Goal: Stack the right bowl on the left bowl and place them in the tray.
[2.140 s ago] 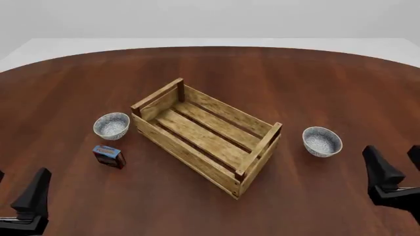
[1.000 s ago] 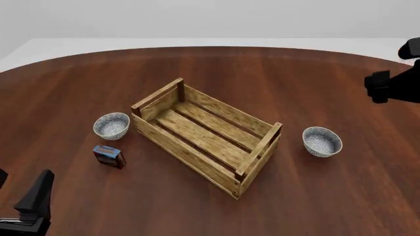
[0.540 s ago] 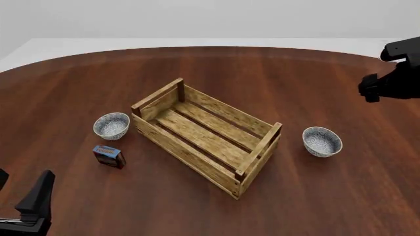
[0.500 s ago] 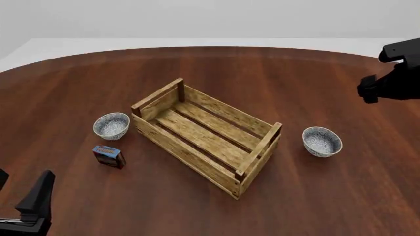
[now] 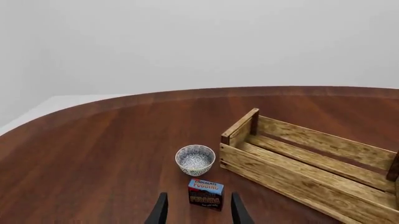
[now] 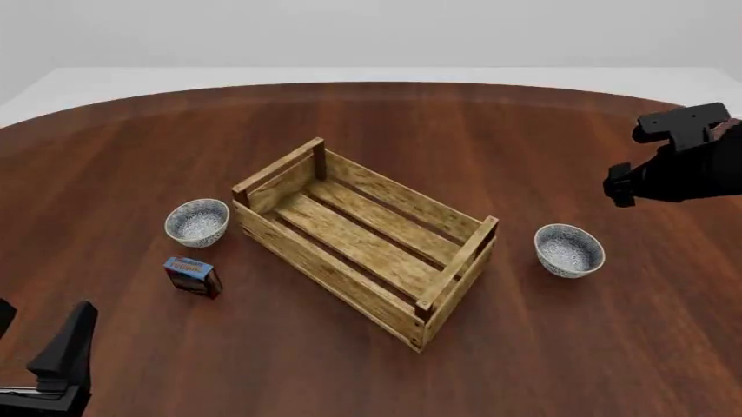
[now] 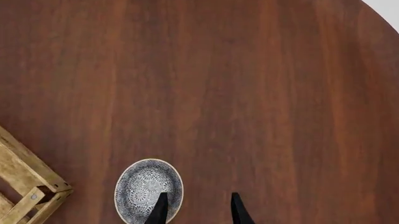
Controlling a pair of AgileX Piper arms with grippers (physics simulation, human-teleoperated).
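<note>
The left bowl (image 6: 197, 222), white with a blue-grey pattern, sits on the table left of the tray (image 6: 330, 265), a large slatted wooden crate. Its twin, the right bowl (image 6: 569, 250), sits right of the tray. My right gripper (image 6: 626, 182) hovers above the table, beyond and slightly right of the right bowl. In the right wrist view that gripper (image 7: 198, 211) is open, and one finger overlaps the rim of the right bowl (image 7: 148, 190). My left gripper (image 6: 35, 343) stays low at the near left, open (image 5: 198, 212), facing the left bowl (image 5: 195, 159).
A small blue-and-red box (image 6: 191, 275) lies just in front of the left bowl, between it and my left gripper (image 5: 206, 193). The tray (image 5: 299, 163) lies diagonally across the middle of the round brown table. A tray corner (image 7: 31, 186) shows beside the right bowl.
My right arm rose from the near right edge to high at the far right, then came left and down toward the right bowl. The left arm and both bowls stayed put.
</note>
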